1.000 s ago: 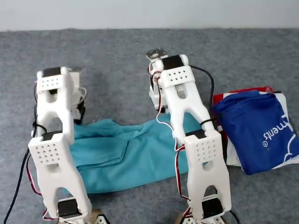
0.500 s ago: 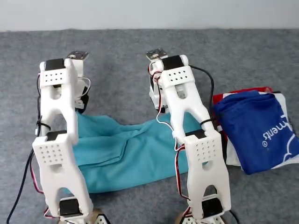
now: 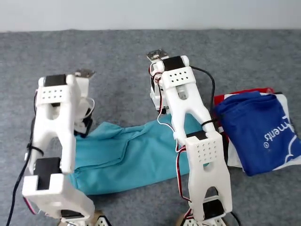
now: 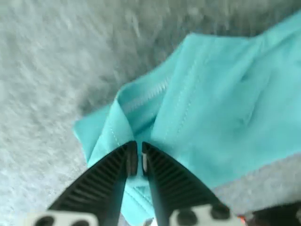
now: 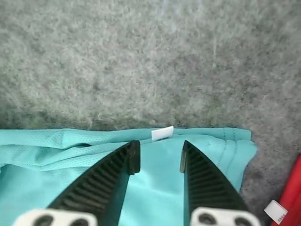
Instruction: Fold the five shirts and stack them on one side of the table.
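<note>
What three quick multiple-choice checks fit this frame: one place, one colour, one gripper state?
1. The folded stack sits: A) beyond the right arm; B) beyond the left arm; C) between the arms.
2. The spread-out shirt is: A) red; B) teal; C) white.
3. The right gripper is: A) open; B) shut on cloth; C) shut, empty.
Answers: 1 A, it lies on the right arm's outer side. 2 B, teal in every view. 3 A, its jaws stand apart over the shirt's hem.
</note>
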